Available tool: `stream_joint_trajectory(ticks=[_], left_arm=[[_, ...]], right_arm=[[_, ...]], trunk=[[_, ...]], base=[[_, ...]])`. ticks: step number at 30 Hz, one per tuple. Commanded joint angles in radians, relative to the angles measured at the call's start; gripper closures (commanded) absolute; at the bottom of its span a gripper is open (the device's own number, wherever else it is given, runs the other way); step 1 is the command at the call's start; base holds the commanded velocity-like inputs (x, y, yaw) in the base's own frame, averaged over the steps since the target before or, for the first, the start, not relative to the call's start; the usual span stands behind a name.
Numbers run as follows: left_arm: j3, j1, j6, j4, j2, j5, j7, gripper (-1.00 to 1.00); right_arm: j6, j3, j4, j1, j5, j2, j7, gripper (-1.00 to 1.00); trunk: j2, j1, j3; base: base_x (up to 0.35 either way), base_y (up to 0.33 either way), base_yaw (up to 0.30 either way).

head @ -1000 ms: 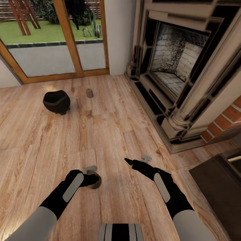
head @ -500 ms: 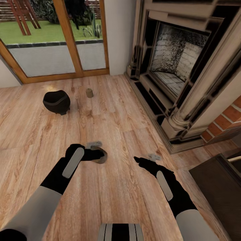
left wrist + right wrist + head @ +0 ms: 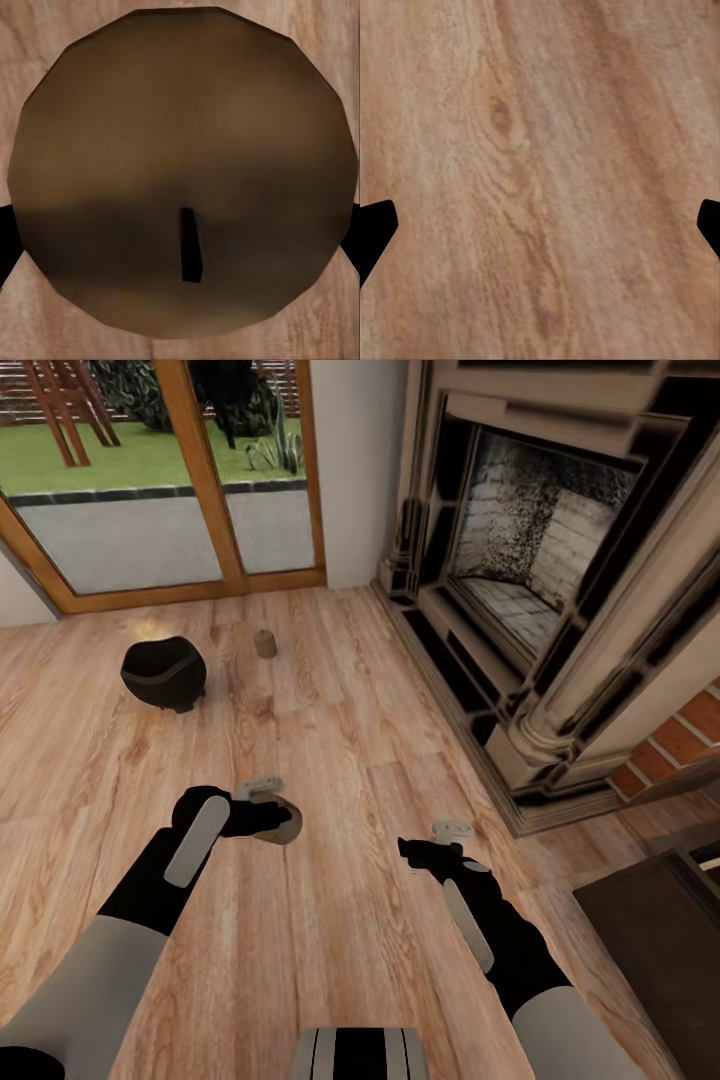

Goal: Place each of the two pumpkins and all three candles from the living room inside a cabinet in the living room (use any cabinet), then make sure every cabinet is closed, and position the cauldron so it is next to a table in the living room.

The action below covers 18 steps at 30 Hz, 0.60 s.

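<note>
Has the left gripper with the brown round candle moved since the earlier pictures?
Yes. The left gripper, shut on the brown round candle, has moved across the wooden floor toward the black round-bellied cauldron, away from the robot.

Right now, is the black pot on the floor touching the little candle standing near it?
Apart. The head view shows the black pot and the small candle with a clear strip of bare wooden floor between them.

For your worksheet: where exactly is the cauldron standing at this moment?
In the head view the cauldron stands on the wooden floor at the left, before the glass door, with a small candle just to its right.
</note>
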Motion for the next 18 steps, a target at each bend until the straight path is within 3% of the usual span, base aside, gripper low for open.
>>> stream_joint_trajectory(ticks=[1,5,10,18], left_arm=[[0.0,0.0,0.0,-0.001,0.0,0.0,0.0,1.0],[-0.001,0.001,0.0,-0.007,-0.012,0.015,-0.001,1.0],[-0.002,0.001,-0.001,-0.014,-0.013,0.108,-0.001,1.0],[-0.001,0.002,-0.004,-0.017,-0.013,0.115,0.0,1.0]], right_arm=[[0.0,0.0,-0.001,0.0,0.0,0.0,0.0,-1.0],[0.0,0.0,-0.001,0.0,0.0,0.0,0.0,-1.0],[0.0,0.0,-0.007,0.0,0.0,0.0,0.0,-1.0],[0.0,0.0,-0.013,0.0,0.0,0.0,0.0,-1.0]], trunk=[[0.0,0.0,0.0],[0.0,0.0,0.0],[0.0,0.0,0.001],[0.0,0.0,0.013]], base=[[0.109,0.0,0.0],[0.037,0.0,0.0],[0.004,0.0,0.0],[0.0,0.0,0.0]])
